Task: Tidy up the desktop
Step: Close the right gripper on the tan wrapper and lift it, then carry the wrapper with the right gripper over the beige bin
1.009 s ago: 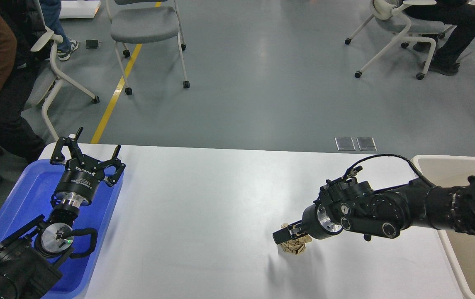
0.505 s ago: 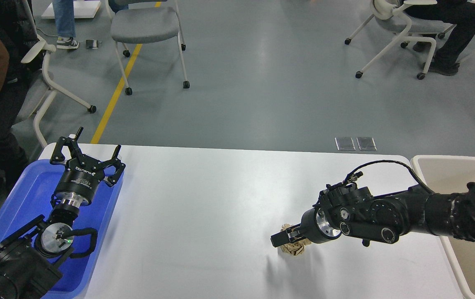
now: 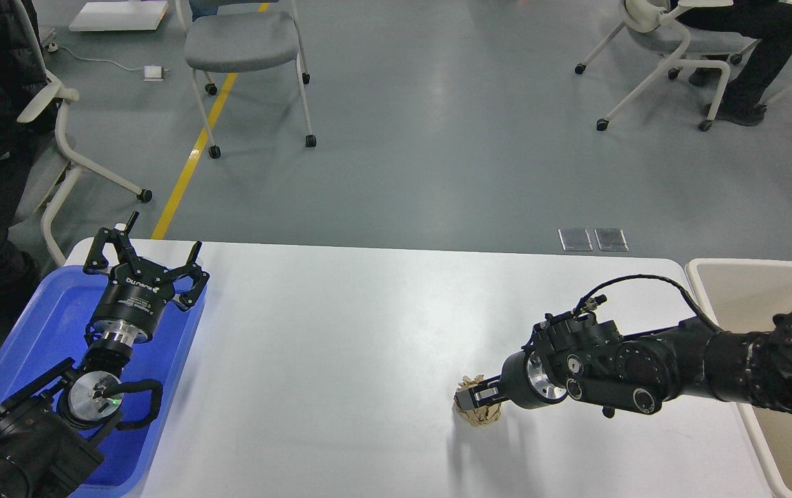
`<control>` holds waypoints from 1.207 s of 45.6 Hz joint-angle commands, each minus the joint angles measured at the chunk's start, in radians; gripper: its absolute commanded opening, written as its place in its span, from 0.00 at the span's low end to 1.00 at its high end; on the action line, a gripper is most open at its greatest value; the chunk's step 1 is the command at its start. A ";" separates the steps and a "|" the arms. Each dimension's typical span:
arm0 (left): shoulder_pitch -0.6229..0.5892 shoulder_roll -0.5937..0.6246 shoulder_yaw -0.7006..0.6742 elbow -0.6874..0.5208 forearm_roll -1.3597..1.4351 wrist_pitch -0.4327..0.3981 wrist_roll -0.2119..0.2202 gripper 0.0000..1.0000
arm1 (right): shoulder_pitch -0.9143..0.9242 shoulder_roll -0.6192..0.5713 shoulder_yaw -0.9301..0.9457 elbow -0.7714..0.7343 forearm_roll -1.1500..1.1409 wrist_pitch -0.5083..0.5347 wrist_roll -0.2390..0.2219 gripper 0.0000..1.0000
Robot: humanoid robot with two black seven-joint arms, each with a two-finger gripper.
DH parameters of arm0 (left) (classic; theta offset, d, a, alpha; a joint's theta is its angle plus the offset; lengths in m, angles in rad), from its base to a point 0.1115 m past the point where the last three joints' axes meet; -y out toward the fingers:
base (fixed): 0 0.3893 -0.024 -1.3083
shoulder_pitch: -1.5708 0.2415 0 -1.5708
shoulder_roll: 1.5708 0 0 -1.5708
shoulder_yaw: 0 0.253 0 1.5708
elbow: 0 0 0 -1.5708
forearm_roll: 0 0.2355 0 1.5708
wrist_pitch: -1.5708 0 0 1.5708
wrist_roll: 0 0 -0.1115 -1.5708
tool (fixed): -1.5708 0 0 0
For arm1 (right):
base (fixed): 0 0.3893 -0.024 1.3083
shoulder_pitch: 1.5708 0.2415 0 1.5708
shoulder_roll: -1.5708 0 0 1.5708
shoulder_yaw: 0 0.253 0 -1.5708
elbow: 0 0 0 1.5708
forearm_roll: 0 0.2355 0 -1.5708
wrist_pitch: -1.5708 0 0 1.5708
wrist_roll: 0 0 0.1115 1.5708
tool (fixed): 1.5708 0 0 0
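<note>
My right gripper (image 3: pixel 469 399) has its fingers closed around a paper ball (image 3: pixel 479 411) resting on the counter (image 3: pixel 340 346). My left gripper (image 3: pixel 146 259) hangs spread wide and empty over the blue tray (image 3: pixel 57 325).

Head view: looks forward and down from above the near edge of the tabletop (image 3: pixel 340 325).
Reach: whole tabletop, floor beyond.

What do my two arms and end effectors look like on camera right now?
Both arms are black with round joints. The left end effector has two black linkage fingers, white lettering on its body, a silver ring and a small green light below. The right end effector shows a silver collar, with a thin black cable looping above.
</note>
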 commanded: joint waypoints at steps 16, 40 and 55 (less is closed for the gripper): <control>0.000 0.000 0.000 0.000 0.000 0.000 0.000 1.00 | 0.055 -0.095 0.002 0.052 0.009 0.019 0.031 0.00; 0.000 0.000 -0.002 0.000 0.000 0.000 0.000 1.00 | 0.403 -0.529 -0.024 0.454 0.125 0.114 0.035 0.00; 0.000 0.000 -0.002 0.000 0.000 0.000 0.000 1.00 | 0.707 -0.765 -0.064 0.565 0.162 0.238 0.018 0.00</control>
